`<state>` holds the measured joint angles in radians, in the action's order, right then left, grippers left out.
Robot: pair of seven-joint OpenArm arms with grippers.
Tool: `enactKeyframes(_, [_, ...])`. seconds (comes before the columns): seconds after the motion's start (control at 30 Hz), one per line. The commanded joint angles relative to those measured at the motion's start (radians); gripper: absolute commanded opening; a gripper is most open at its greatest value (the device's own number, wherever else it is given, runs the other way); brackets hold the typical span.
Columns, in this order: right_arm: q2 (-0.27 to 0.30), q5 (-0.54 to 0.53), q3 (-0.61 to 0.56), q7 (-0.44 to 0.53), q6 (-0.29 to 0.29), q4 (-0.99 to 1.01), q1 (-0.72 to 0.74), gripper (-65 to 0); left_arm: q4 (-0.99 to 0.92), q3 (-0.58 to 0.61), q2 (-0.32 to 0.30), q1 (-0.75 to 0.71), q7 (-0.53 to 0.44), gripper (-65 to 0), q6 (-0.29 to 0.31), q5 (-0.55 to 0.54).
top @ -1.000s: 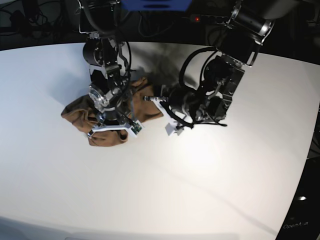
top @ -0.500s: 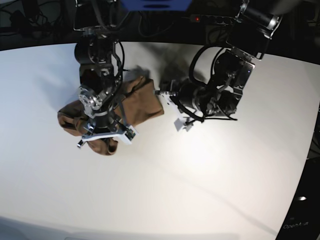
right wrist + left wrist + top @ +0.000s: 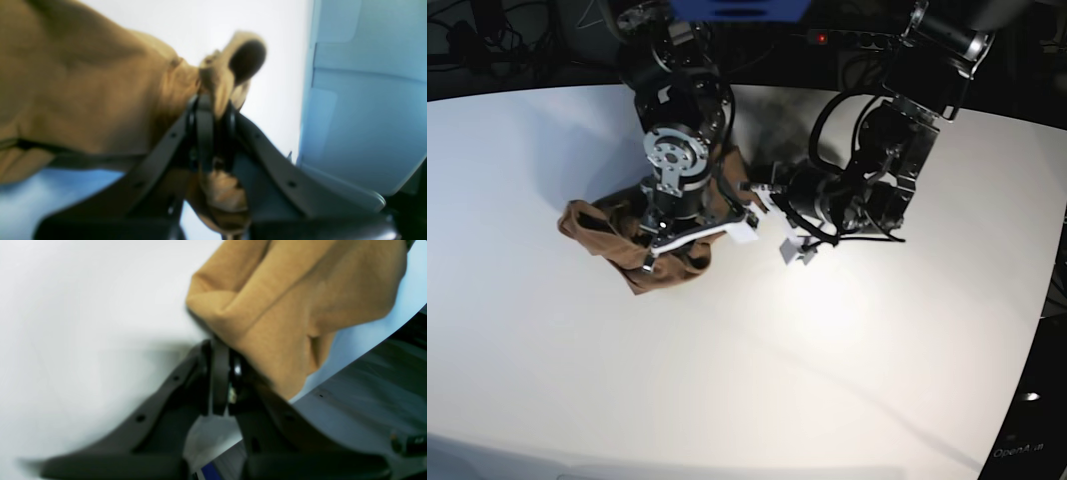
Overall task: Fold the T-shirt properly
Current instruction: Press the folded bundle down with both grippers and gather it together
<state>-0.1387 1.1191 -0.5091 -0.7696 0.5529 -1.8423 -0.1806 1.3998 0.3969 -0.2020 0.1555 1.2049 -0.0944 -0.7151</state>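
In the upper-left middle of the base view, the T-shirt [image 3: 602,235] is held up bunched over the white table [image 3: 757,370], far from flat. The right gripper [image 3: 213,110] is pinching a wad of tan cloth between its closed jaws, and the left gripper [image 3: 222,373] is clamping an edge of the same garment at the shirt's right side. To do this step well, the two arms should probably be drawing their corners apart evenly, keeping the fabric taut and low, so it is spreading without twisting or slipping.
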Motion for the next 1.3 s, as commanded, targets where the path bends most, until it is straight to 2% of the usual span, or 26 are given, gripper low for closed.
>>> enactKeyframes(0.0, [-0.009,0.013,-0.023,-0.015,-0.011,-0.021,0.011,-63.7,0.011,-0.003,-0.003,0.020,-0.001,-63.2,-0.001,-0.002])
enactKeyframes(0.17, [-0.017,0.013,-0.150,-0.195,-0.011,-0.035,0.010,-63.7,0.017,-0.003,-0.024,0.020,0.002,-63.2,-0.001,-0.004])
enactKeyframes(0.3, [-0.018,0.013,-0.253,-0.296,-0.011,-0.036,0.017,-63.7,0.019,-0.005,-0.087,0.020,0.003,-63.2,-0.001,-0.021])
enactKeyframes(0.5, [-0.018,0.013,-0.280,-0.313,-0.012,-0.036,0.016,-63.7,0.019,-0.005,-0.218,0.025,-0.007,-63.2,0.000,-0.186])
enactKeyframes(0.6, [-0.018,0.011,-0.280,-0.313,-0.012,-0.035,0.016,-63.7,0.019,-0.005,-0.253,0.026,-0.007,-63.2,-0.001,-0.217])
enactKeyframes(0.77, [-0.018,0.011,-0.277,-0.314,-0.012,-0.033,0.013,-63.7,0.019,0.007,-0.245,0.026,0.008,-63.2,-0.001,-0.225])
enactKeyframes(1.0, [-0.018,0.011,-0.277,-0.314,-0.012,-0.030,0.014,-63.7,0.040,0.112,-0.184,0.063,0.181,-63.2,0.000,-0.225])
enactKeyframes(1.13, [-0.018,0.011,-0.277,-0.313,-0.012,-0.030,0.017,-63.7,0.098,0.188,-0.172,0.085,0.191,-63.2,0.000,-0.225])
enactKeyframes(1.27, [-0.018,0.011,-0.277,-0.313,-0.012,-0.033,0.017,-63.7,0.046,0.248,-0.138,0.108,0.184,-63.1,0.000,-0.216])
